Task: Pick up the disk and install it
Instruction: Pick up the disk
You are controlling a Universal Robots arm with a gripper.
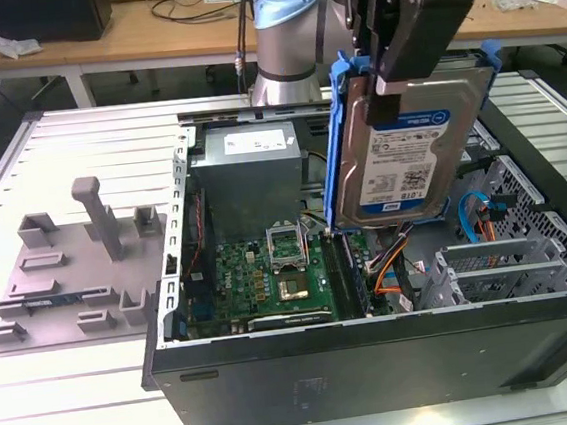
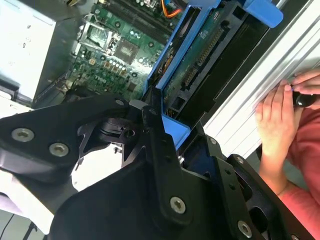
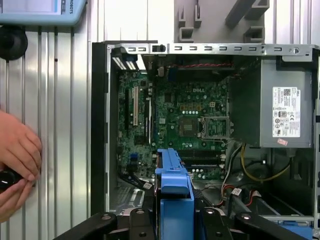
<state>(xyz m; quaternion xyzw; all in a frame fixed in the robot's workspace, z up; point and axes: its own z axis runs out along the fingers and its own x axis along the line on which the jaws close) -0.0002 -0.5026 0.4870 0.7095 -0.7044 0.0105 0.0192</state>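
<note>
Gripper (image 1: 384,92) is clamping the disk (image 1: 408,150), one black finger lying across the label face, no gap showing. Disk is hanging on edge, slightly tilted, label side facing the exterior camera. Its blue carrier frame (image 1: 336,147) is running down the side on the exterior view's left, and a blue tab is sticking up at the top on the exterior view's right. Disk is hovering over the open computer case (image 1: 377,349), above the zone between the motherboard (image 1: 269,269) and the grey drive cage (image 1: 528,249), not seated in any bay. Case is lying on its side, open side up, on the slatted metal table (image 1: 82,413). Grey power supply (image 1: 244,171) is sitting inside at the far end, just beside the motherboard. Grey plastic fixture (image 1: 77,262) with posts and slots is lying on the table to the exterior view's left of the case, near it but apart. Robot base (image 1: 286,31) is standing behind the case.

In the second wrist view the gripper (image 2: 150,150) is gripping the blue-framed end of the disk (image 2: 200,65), circuit-board side and connector showing. A person's hand (image 2: 275,115) is resting on the table beside the case, fingers closing round a small black object (image 2: 302,99).

In the first wrist view the disk (image 3: 175,185) is showing edge-on over the case interior, with motherboard (image 3: 185,120) and power supply (image 3: 280,110) beyond. The hand (image 3: 17,150) is lying on the table outside the case wall.
</note>
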